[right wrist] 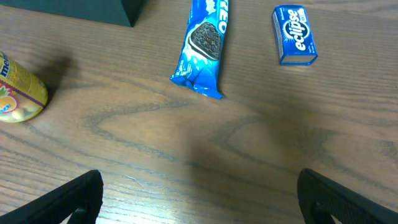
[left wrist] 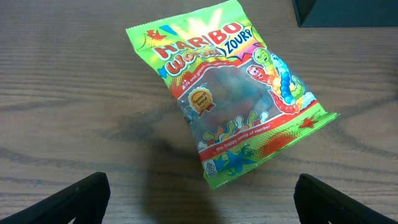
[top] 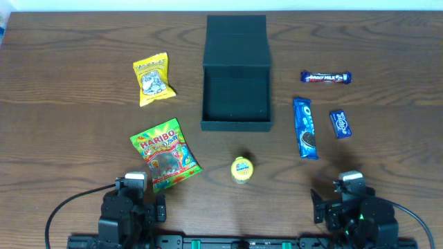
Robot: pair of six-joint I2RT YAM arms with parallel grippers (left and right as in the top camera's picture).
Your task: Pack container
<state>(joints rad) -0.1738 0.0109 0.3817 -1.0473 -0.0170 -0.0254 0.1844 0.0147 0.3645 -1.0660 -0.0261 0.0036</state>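
Overhead view: the container [top: 236,126] sits open and empty at table centre, all six snacks outside it; left wrist view: the left gripper [left wrist: 199,202] is spread wide, empty, before the Haribo bag [left wrist: 236,93]; right wrist view: the right gripper [right wrist: 199,199] is likewise spread, empty, short of the Oreo pack [right wrist: 205,43].

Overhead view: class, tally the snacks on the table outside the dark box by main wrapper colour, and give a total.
Yellow: 2 (crinkled yellow foil packet, small round yellow tub)
Green: 1 (green Haribo gummy bag)
Blue: 2 (long blue Oreo pack, small blue Eclipse box)
Dark: 1 (slim dark bar, red ends)
Total: 6
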